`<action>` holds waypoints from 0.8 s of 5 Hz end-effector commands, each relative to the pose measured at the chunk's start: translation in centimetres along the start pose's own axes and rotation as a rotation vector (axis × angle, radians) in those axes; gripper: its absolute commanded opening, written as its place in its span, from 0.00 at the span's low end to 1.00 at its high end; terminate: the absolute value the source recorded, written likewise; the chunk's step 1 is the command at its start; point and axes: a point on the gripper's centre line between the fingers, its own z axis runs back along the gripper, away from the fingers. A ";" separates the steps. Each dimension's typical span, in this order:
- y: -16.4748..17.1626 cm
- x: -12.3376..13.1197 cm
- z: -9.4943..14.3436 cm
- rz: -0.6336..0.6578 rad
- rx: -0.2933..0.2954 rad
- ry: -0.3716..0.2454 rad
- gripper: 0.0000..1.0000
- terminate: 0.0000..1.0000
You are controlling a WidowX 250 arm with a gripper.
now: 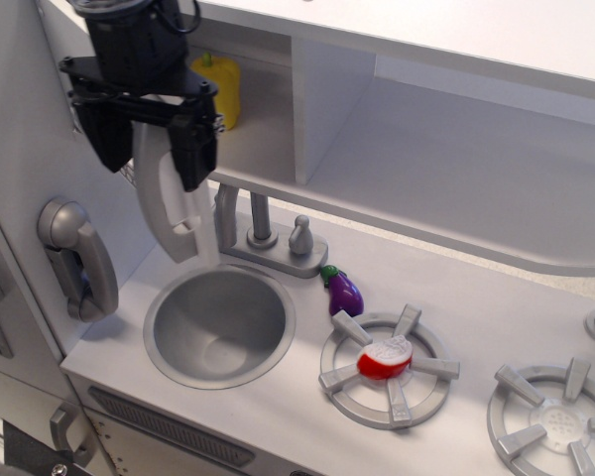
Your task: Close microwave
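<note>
From the single camera view, the microwave (183, 213) door stands swung out at upper left, edge-on, its pale handle (157, 193) running vertically. The gripper (149, 134) straddles the handle's top, fingers (194, 149) parted either side; whether they actually press it is hard to tell. The door seems to close rightward, toward the compartment holding the yellow pepper (219, 87).

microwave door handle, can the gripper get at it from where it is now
Probably yes. The gripper hangs right over the pale handle of the microwave door, jaws spread either side of its top, with the handle between them.
</note>
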 end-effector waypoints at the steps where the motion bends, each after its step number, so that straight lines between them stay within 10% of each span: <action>1: -2.4 2.2 -0.8 -0.038 0.011 -0.093 1.00 0.00; 4: -6.7 4.0 -2.0 -0.025 0.009 -0.153 1.00 0.00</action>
